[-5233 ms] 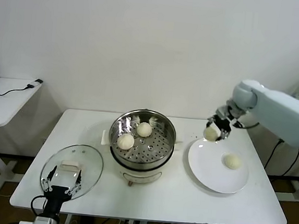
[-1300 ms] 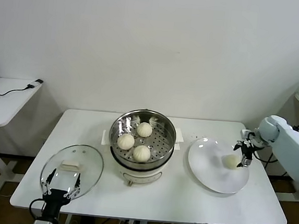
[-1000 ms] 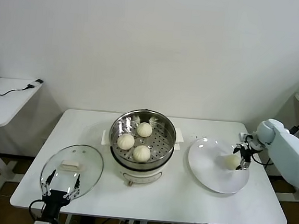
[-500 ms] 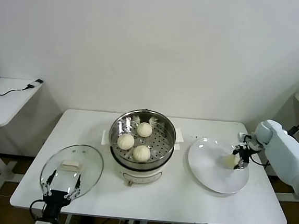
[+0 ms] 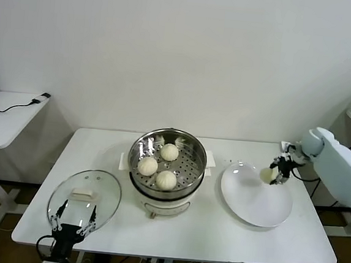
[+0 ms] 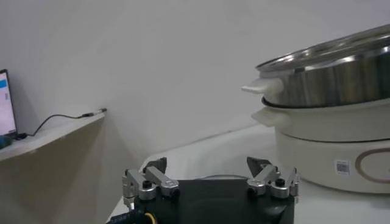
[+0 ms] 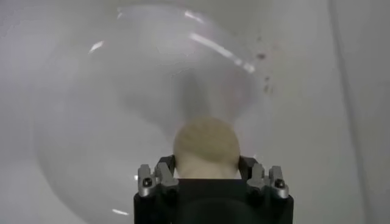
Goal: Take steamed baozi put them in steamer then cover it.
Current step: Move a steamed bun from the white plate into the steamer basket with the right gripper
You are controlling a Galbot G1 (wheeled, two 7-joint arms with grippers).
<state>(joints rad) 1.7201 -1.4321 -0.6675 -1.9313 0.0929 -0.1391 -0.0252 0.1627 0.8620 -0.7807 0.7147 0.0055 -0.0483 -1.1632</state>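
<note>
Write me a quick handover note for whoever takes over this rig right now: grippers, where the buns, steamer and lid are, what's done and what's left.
Right gripper: shut on the last baozi, lifted just above the far edge of the white plate.
Left gripper: open, idle at the table's near left edge, by the cover.
Steamer: mid-table, uncovered, three baozi on its perforated tray.
Cover: flat on the table, left of the steamer.
Done: three buns loaded, fourth picked up.
Left: carry the fourth bun to the steamer, release it, then set the cover on.
</note>
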